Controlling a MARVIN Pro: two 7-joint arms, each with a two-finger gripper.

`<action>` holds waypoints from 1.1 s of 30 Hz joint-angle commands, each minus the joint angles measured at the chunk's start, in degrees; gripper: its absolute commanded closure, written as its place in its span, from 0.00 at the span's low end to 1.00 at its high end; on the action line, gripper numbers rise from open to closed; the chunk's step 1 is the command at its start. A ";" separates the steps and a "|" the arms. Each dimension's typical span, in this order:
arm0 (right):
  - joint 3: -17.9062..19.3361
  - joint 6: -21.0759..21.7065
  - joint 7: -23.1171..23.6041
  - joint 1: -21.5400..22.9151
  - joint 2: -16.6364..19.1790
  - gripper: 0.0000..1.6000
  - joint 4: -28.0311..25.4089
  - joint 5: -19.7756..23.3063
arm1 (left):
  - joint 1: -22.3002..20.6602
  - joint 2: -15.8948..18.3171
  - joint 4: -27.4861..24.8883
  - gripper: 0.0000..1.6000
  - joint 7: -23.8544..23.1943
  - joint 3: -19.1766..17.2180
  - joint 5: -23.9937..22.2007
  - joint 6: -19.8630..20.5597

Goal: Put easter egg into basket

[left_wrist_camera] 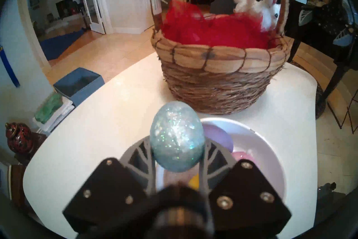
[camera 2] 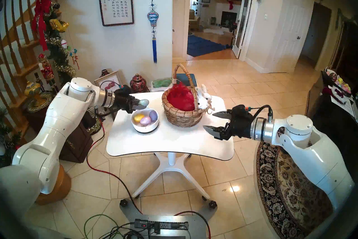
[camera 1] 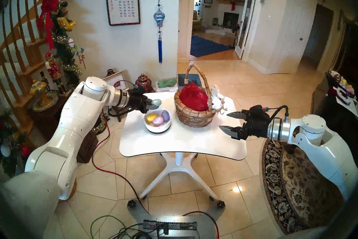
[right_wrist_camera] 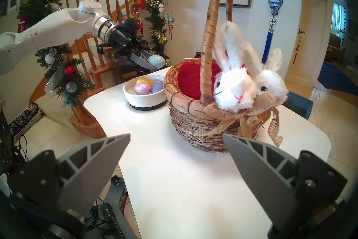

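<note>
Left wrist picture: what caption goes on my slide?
Left gripper holding a glittery blue egg above the bowl, facing the basket.

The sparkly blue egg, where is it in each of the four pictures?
Head left view: sparkly blue egg left of middle, just above the white bowl.
Head right view: egg left of middle, above the bowl.
Left wrist view: egg big, low in the middle.
Right wrist view: egg upper left of middle.
Shared landmark: the basket.
</note>
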 commanded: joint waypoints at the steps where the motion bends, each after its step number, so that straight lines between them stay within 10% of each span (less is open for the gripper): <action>1: 0.43 -0.09 -0.05 0.10 0.10 0.00 -0.02 0.09 | 0.60 0.76 -6.12 1.00 -1.33 -1.71 -1.80 1.78; 11: 0.43 -0.09 -0.06 0.10 0.10 0.00 -0.02 0.10 | -0.35 -0.82 -10.58 1.00 -1.04 -0.69 -1.37 5.27; 33: 0.32 -0.08 -0.05 0.19 0.11 0.00 0.01 0.07 | -12.16 -12.53 -2.41 1.00 3.03 6.30 2.29 7.72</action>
